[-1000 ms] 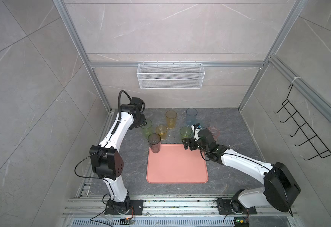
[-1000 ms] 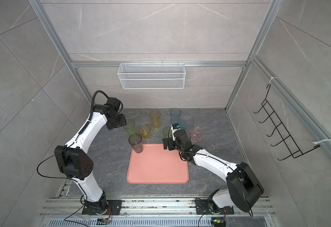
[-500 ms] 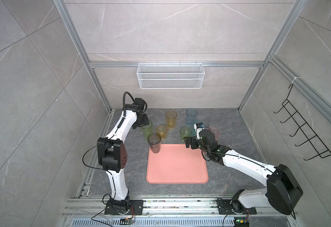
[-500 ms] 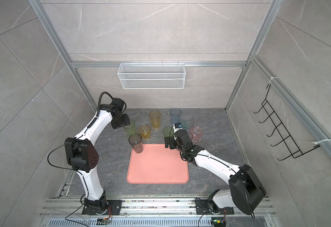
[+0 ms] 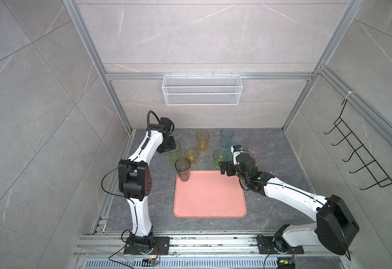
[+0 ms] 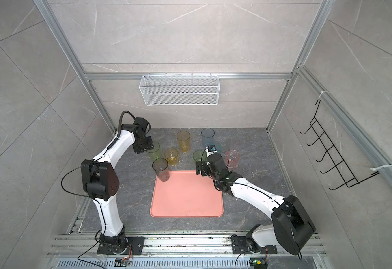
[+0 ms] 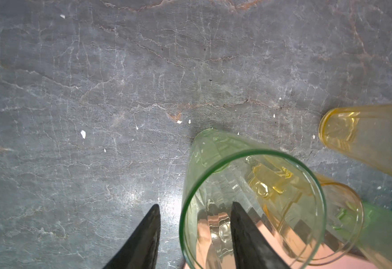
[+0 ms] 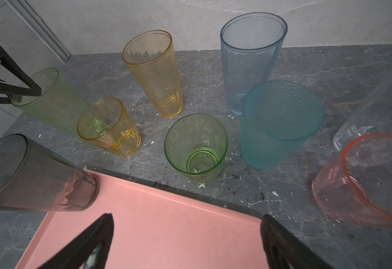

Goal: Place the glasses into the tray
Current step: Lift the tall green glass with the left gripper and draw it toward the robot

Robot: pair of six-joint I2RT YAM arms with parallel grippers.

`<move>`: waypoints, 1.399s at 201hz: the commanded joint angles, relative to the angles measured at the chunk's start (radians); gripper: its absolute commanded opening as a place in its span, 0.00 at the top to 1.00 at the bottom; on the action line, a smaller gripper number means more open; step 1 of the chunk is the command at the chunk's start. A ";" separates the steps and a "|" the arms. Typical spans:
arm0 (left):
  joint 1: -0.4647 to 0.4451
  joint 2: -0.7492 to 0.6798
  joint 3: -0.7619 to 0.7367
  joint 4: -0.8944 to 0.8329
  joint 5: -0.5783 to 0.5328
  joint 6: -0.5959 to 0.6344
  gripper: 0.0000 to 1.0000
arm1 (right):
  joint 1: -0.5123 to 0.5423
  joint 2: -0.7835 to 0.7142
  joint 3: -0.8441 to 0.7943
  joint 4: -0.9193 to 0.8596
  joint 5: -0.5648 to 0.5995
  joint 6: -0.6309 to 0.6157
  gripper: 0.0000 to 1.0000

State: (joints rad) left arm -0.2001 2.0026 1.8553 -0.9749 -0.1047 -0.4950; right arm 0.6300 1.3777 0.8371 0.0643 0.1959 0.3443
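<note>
Straddling the yellow-green glass rim, the left pincer has one finger inside and one outside, not yet clenched. The right pincer hangs spread wide and empty over the tray edge. The grey glass stands on a tray corner, and the other glasses stand on the worktop behind.

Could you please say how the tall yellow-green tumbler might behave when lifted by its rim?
Probably tippy: the yellow-green tumbler is tall with a narrow base. Its wall looks smooth, so the left gripper, straddling the rim, could slip. Held off-centre, it may hang tilted.
</note>
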 commanded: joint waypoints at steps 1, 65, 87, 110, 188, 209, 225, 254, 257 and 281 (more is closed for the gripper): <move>0.006 0.016 0.036 0.012 0.017 -0.003 0.59 | 0.004 -0.017 -0.007 -0.003 0.019 0.015 0.01; 0.007 0.028 0.048 0.006 0.020 0.000 0.72 | 0.004 -0.011 0.002 -0.016 0.014 0.015 0.01; 0.007 0.036 0.050 0.003 0.026 0.001 0.73 | 0.005 -0.009 0.005 -0.019 0.012 0.014 0.01; 0.007 0.042 0.050 0.005 0.029 -0.001 0.75 | 0.004 -0.008 0.006 -0.020 0.010 0.013 0.01; 0.007 0.044 0.058 -0.001 0.028 0.006 0.88 | 0.005 0.004 0.013 -0.025 -0.004 0.016 0.01; 0.007 0.040 0.058 -0.004 0.024 0.008 0.90 | 0.005 0.004 0.016 -0.027 -0.004 0.016 0.01; 0.007 0.038 0.057 -0.007 0.021 0.009 0.91 | 0.004 0.004 0.015 -0.029 -0.004 0.016 0.01; 0.007 0.029 0.062 -0.017 0.012 0.012 0.94 | 0.004 0.004 0.016 -0.031 -0.003 0.016 0.01; 0.007 0.029 0.063 -0.018 0.010 0.012 0.94 | 0.004 0.004 0.016 -0.032 -0.003 0.016 0.01; 0.008 0.016 0.073 -0.040 -0.005 0.020 0.98 | 0.005 0.007 0.020 -0.034 -0.001 0.016 0.01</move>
State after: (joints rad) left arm -0.1974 2.0510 1.8774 -0.9817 -0.0959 -0.4961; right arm 0.6300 1.3781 0.8375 0.0559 0.1947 0.3473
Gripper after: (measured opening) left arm 0.079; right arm 0.992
